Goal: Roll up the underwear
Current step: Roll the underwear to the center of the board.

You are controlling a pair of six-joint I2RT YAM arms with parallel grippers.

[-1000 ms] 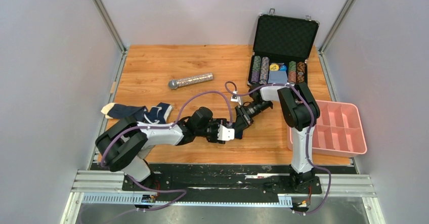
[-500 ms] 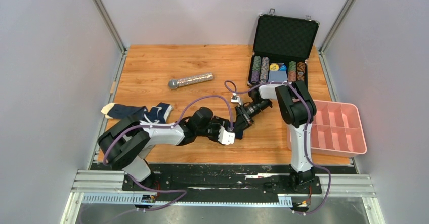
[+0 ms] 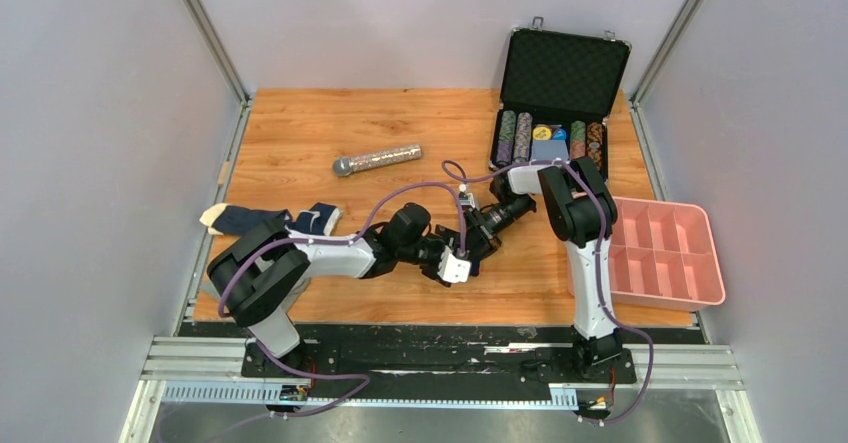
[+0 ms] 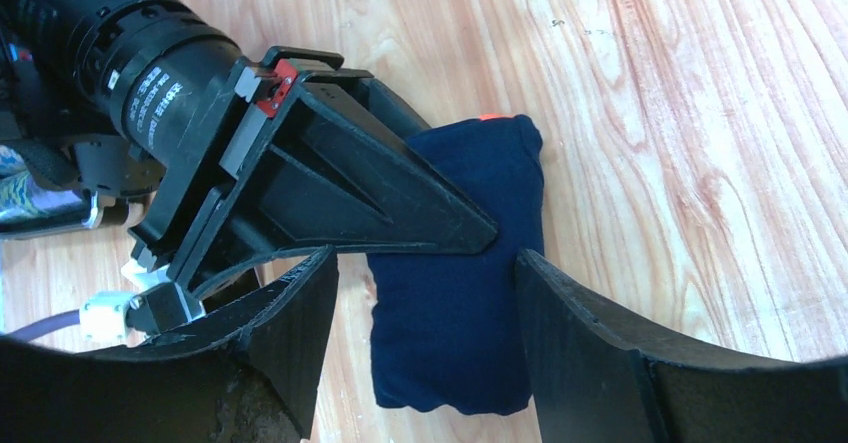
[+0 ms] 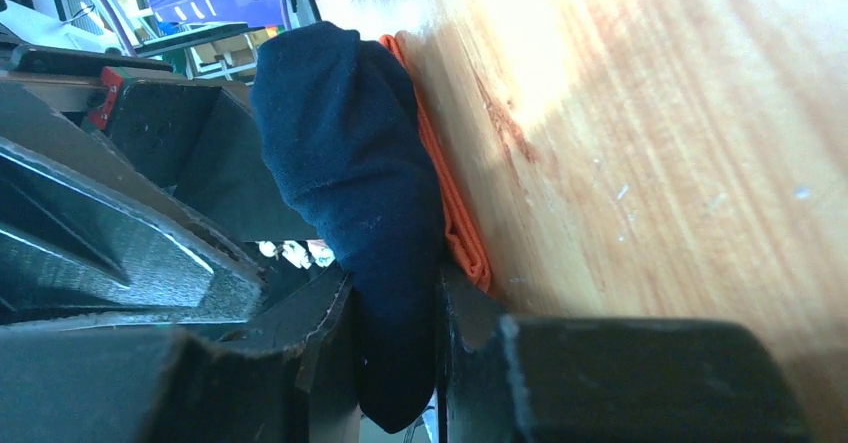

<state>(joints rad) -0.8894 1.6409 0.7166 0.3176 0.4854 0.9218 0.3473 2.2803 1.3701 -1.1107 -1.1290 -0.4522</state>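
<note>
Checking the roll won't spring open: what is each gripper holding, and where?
The right gripper pinches the navy underwear roll across its thickness, near the orange-trimmed end. The left gripper straddles it open, holding nothing.

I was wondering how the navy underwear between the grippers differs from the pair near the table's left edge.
The plain navy underwear is folded into a compact bundle; the far-left underwear lies spread out loose. The right gripper pinches the plain navy underwear; no gripper holds the far-left underwear. Both are dark blue cloth on the wooden table.
</note>
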